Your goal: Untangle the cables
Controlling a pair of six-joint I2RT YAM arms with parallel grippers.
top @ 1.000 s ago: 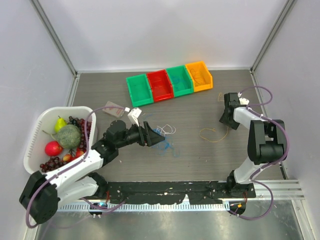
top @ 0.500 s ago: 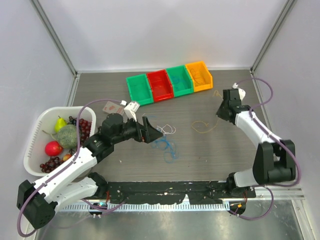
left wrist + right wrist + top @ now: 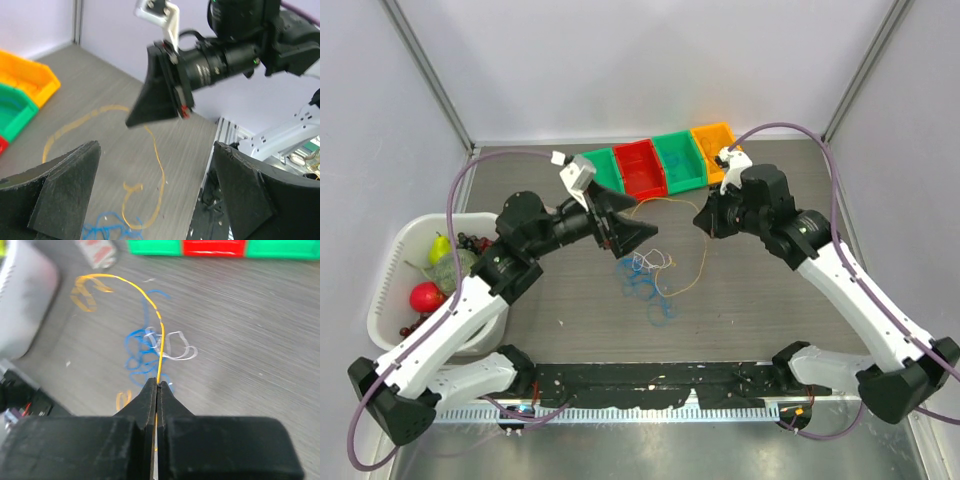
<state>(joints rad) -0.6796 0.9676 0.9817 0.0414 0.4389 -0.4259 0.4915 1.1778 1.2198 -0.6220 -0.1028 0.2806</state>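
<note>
Mid-bench, right gripper (image 3: 156, 386) pinches thin orange-yellow string-like cable (image 3: 159, 362), raised and moved towards tangled thin blue cable (image 3: 134, 347); left gripper (image 3: 634, 233) jaws wide, empty.

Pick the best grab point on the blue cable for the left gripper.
Its near loop: the blue cable lies flat there, clear of the white cable. Come straight down with the open left gripper, jaws across the strand. The orange cable, pinched in the right gripper, trails close by; probably best avoided.

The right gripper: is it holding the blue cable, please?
No, the right gripper is shut on the orange cable; the blue cable lies untouched.
</note>
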